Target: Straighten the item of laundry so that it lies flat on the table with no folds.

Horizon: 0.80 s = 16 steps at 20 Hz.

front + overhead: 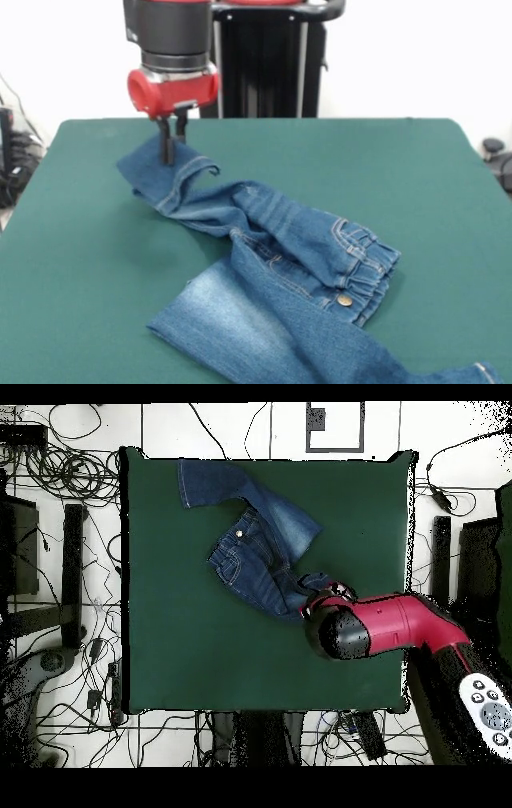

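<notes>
The small blue denim jeans point(280, 264) lie crumpled on the green table point(416, 168). The waistband with its metal button sits at the right middle, and one faded leg runs to the front edge. The other leg is twisted and stretches toward the far left. My gripper point(171, 148) hangs from the red wrist over that leg's cuff, its fingers close together and pinching the hem, which is slightly raised. In the overhead view the jeans point(255, 534) lie in the upper middle of the table point(180, 644), and the red arm point(390, 624) hides the gripper.
The black pedestal point(264, 64) stands behind the table's far edge. Cables and dark equipment point(60, 574) lie on the floor around the table. A remote-like device point(485, 702) lies at the lower right in the overhead view.
</notes>
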Each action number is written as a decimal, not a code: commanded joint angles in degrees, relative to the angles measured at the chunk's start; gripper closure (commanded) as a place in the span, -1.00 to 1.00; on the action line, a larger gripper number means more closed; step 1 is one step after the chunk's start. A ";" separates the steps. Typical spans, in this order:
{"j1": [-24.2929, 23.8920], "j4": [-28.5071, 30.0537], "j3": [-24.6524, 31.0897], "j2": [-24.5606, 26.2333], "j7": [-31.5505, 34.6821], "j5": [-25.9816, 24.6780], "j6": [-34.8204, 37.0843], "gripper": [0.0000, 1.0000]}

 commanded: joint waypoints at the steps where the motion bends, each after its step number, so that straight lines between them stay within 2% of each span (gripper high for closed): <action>1: 1.08 3.45 -3.01 0.12 -2.16 -1.54 5.74 1.00; 7: 3.01 2.52 -5.36 1.34 -1.32 -4.02 4.55 1.00; 9: 4.44 1.99 -7.04 1.47 -1.06 -5.16 6.43 1.00; 12: 4.99 2.26 -7.77 1.65 -4.97 -7.11 8.10 1.00; 16: 3.91 4.21 -7.69 0.32 -8.15 -6.91 8.96 1.00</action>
